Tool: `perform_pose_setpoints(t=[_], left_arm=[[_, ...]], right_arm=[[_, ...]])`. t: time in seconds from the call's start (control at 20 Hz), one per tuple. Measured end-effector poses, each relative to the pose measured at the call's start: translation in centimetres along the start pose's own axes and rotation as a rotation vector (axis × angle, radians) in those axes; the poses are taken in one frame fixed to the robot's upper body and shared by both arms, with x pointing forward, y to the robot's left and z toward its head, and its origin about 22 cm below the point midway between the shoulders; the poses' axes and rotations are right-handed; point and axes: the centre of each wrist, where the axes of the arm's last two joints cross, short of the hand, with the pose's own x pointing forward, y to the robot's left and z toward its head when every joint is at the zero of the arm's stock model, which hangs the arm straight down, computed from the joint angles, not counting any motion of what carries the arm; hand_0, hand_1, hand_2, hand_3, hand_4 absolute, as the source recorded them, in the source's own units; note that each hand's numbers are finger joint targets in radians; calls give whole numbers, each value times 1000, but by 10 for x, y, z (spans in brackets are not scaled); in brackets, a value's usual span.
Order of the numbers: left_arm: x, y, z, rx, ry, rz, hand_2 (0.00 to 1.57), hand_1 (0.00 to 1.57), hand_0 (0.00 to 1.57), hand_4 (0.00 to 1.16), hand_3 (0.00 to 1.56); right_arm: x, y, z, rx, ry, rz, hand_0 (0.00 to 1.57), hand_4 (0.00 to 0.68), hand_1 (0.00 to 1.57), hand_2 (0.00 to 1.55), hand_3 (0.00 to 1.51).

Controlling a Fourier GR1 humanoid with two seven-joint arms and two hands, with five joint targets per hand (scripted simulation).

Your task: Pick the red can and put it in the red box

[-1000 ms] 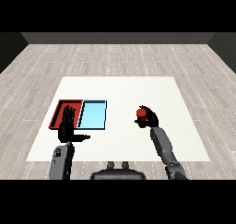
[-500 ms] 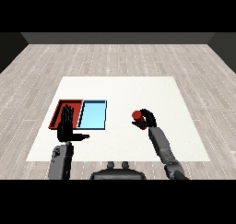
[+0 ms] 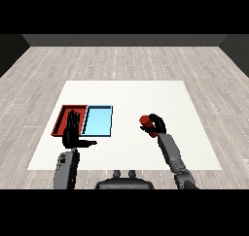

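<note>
The red can (image 3: 145, 121) is held above the table, right of centre, with my right hand (image 3: 156, 125) curled round it. At the table's left lies the red tray (image 3: 63, 117), with the light blue tray (image 3: 98, 121) touching its right side. My left hand (image 3: 73, 135) hovers over the red tray's near edge, fingers straight and thumb spread, holding nothing. It hides part of that tray's front rim.
The white table (image 3: 136, 96) stretches wide behind and between the trays and the can. Grey wood floor surrounds it. Both forearms enter from the lower edge.
My right hand has carried the red can leftward and slightly nearer. The left hand has stayed where it was.
</note>
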Motion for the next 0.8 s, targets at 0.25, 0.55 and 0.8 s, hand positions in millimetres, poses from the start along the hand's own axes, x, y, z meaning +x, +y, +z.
perform_pose_setpoints(t=[0.25, 0.55, 0.8], left_arm=[[-9, -3, 4, -6, 7, 6, 0, 0, 0, 0, 0], [-9, -7, 5, -24, 18, -7, 0, 0, 0, 0, 0], [4, -20, -2, -71, 10, 0, 0, 0, 0, 0, 0]], right_arm=[[20, -3, 1, -11, -71, -4, 1547, 581, 1547, 1458, 1383], [52, -10, 3, -23, -175, -19, 1515, 608, 1515, 1460, 1383], [81, -23, 16, -19, -270, -35, 1505, 643, 1505, 1455, 1403]])
